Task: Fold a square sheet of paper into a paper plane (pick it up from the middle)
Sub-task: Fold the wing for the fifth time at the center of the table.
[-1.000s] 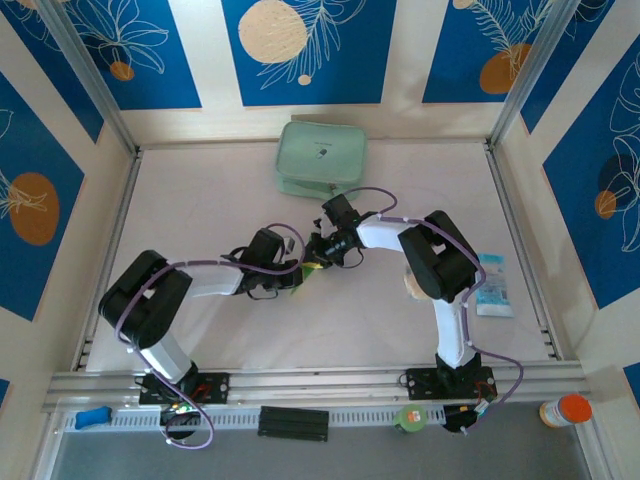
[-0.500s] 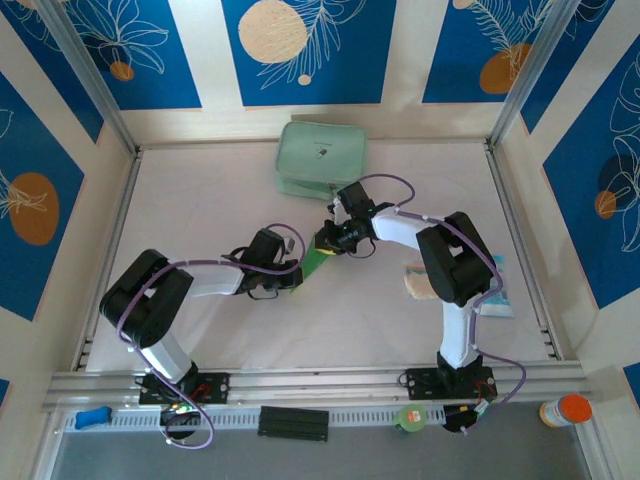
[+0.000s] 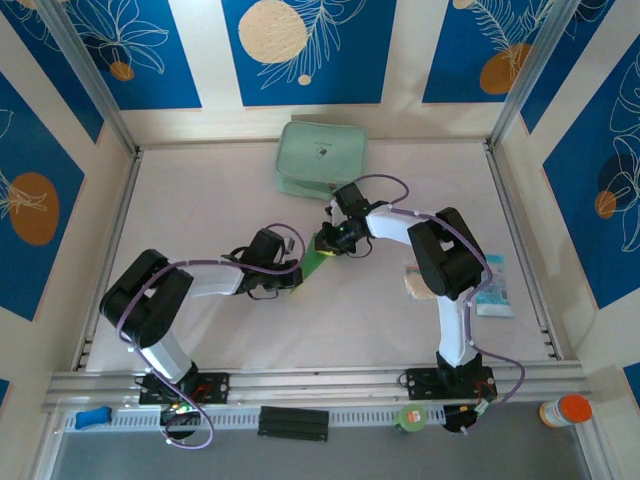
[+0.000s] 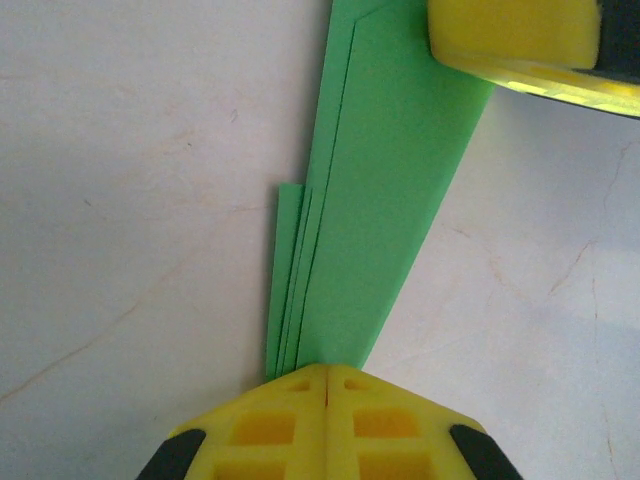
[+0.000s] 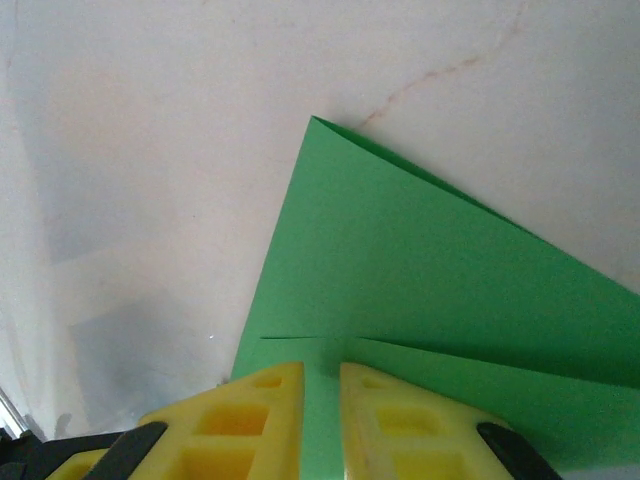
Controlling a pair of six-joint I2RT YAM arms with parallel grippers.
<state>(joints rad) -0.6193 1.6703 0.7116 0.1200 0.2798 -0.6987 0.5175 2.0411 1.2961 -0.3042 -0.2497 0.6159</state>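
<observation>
At middle of worktop [image 3: 200, 200], nearer than the mint zip pouch [image 3: 320, 158]: paper plane [image 3: 313, 259], long axis near-left to far-right. Narrow near end pinched in fully closed left jaws; wider far end in almost-closed right jaws.

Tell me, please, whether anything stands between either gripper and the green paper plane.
Nothing visible does: the left gripper is shut on the narrow end of the paper plane, and the right gripper is partly open at its wider part.

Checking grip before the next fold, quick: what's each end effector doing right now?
Left end effector: closed on the paper plane, at its tip.
Right end effector: partly open at its wide end.
</observation>
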